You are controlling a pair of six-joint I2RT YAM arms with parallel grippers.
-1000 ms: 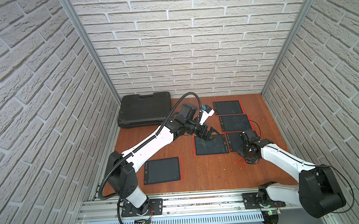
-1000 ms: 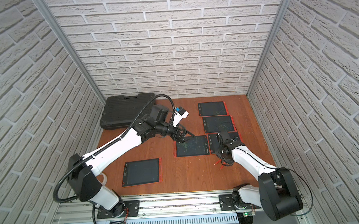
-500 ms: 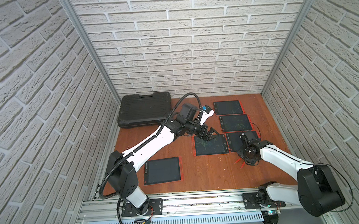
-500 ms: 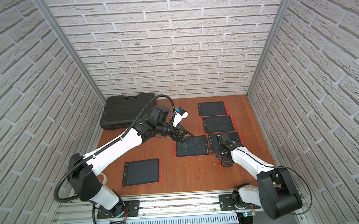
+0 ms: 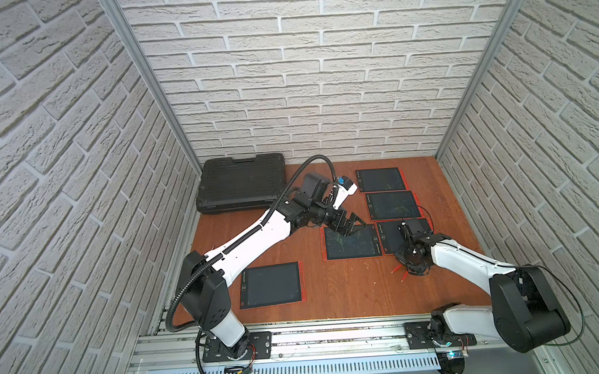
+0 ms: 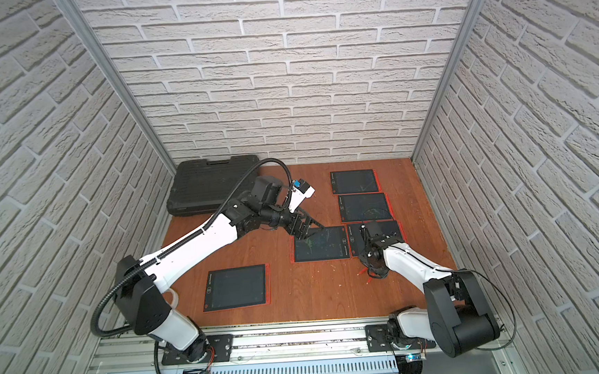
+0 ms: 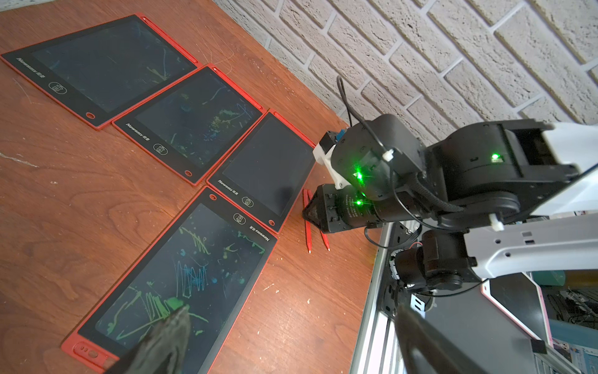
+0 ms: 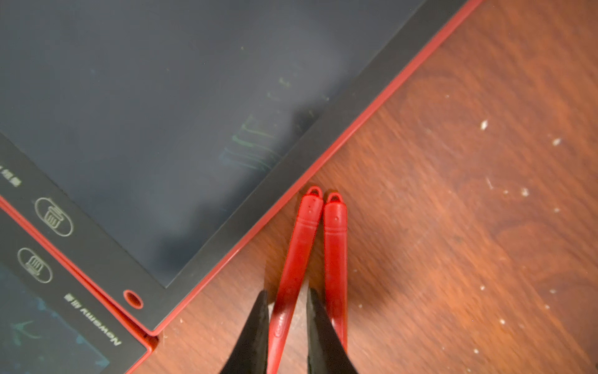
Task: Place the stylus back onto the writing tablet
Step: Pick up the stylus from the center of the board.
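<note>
At far left we see a black case [image 5: 242,183] and a lone tablet [image 5: 270,285] on the wooden table [image 5: 353,299]. Next, the left gripper [image 5: 353,229] hangs with jaws spread wide and empty over a scribbled tablet [image 5: 352,247], unmoved over the last second. Further right lies a blank tablet [image 8: 161,129]. Just off its edge a red stylus [image 8: 297,243] lies flat on the table, touching a second stylus [image 8: 335,246]. The right gripper [image 8: 287,291] straddles the first one. Its jaws have drawn in slightly. We cannot tell whether they already pinch it, since a sliver of gap shows beside one finger. We judge the pick is only starting, and the stylus has yet to reach a tablet.
</note>
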